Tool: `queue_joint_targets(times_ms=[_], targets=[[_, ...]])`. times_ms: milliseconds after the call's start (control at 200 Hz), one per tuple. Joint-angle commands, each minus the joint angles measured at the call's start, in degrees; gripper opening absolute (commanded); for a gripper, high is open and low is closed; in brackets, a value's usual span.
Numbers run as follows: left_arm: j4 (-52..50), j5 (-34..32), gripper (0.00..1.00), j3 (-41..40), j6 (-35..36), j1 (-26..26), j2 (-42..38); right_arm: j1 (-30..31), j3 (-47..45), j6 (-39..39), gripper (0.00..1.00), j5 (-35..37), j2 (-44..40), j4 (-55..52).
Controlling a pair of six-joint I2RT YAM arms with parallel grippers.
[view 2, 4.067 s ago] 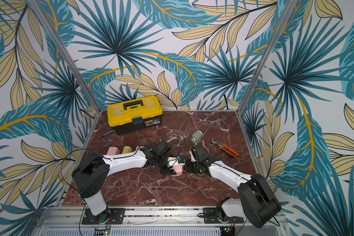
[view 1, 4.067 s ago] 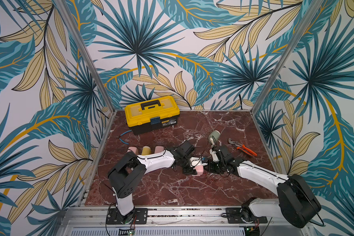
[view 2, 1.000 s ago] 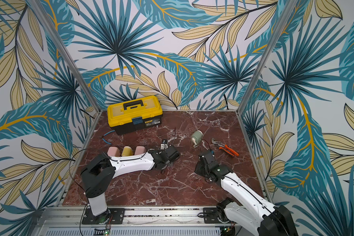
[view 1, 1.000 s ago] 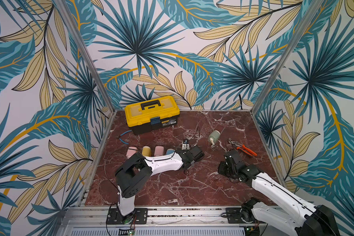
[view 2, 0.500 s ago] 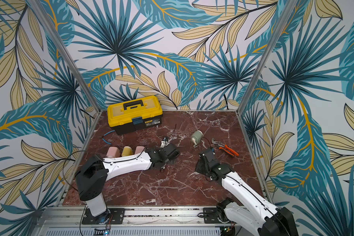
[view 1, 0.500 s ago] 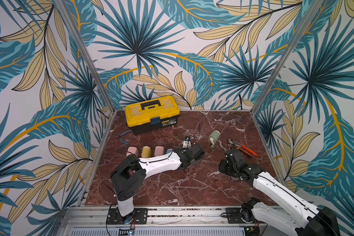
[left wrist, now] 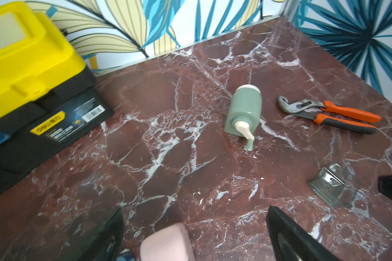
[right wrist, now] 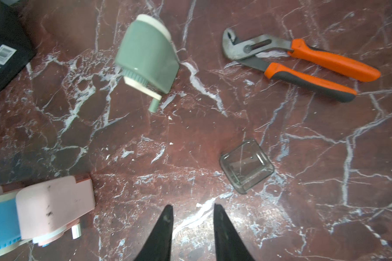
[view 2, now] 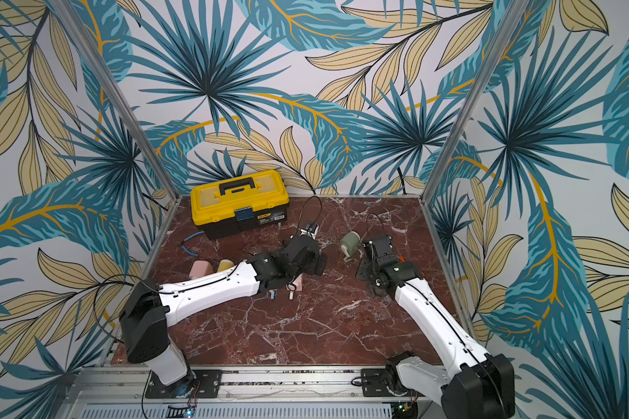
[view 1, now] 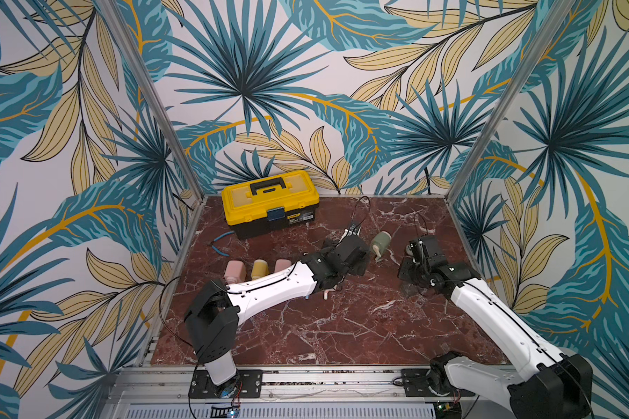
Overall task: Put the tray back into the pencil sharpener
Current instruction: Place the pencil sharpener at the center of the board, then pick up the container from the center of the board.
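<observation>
A red-brown marble tabletop (view 1: 342, 326) is walled in by leaf-print paper. At the far left stands a shut yellow toolbox (view 1: 269, 203), with blue-handled pliers (view 1: 220, 245) lying just in front of it. Nearer the camera sits a row of small pencil sharpeners (view 1: 259, 269), pink and yellow. The left arm reaches across beside that row. The left gripper (left wrist: 195, 209) is spread wide and grasps nothing. In the left wrist view a pale pink sharpener (left wrist: 165, 241) lies between its two black fingers (left wrist: 290, 239), with bare marble to the right of it. A blue sharpener (right wrist: 0, 223) lies against the pink one's left side. Further right, near the middle of the table, a green pencil sharpener (right wrist: 145, 56) lies on its side, its cream crank pointing toward the arms. The tray (right wrist: 247, 166), a small clear smoky box, rests alone on the marble, well apart from the green sharpener and touching nothing. It lies just ahead of the right gripper (right wrist: 192, 206), off its centre line on the side toward the orange-handled pliers (right wrist: 303, 61). The right gripper's fingers are slightly parted, with only marble between them. The pliers lie furthest right, beyond the tray.
</observation>
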Motion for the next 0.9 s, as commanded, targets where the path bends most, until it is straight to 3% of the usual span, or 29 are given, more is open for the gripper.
queue_joint_targets(times_ms=[0, 290, 466, 691, 896], targets=[[5.7, 9.0, 1.0, 4.8, 8.0, 1.7, 3.3, -3.5, 0.9, -2.7, 0.36, -1.6, 1.3, -4.3], [5.9, 15.9, 1.0, 14.1, 12.5, 4.3, 12.2, -10.9, -3.1, 3.0, 0.42, -2.8, 1.4, -4.8], [5.9, 16.6, 1.0, 17.9, 13.2, 5.2, 15.6, -14.1, -7.2, 9.2, 0.44, -3.4, 1.6, -4.6], [6.0, 17.7, 1.0, 19.5, 12.6, 6.1, 17.1, -15.0, -13.9, 18.3, 0.44, -9.9, 1.5, 2.4], [5.9, 17.8, 1.0, 19.4, 12.6, 6.7, 16.6, -15.0, -17.4, 23.3, 0.44, -10.9, 2.6, 8.8]])
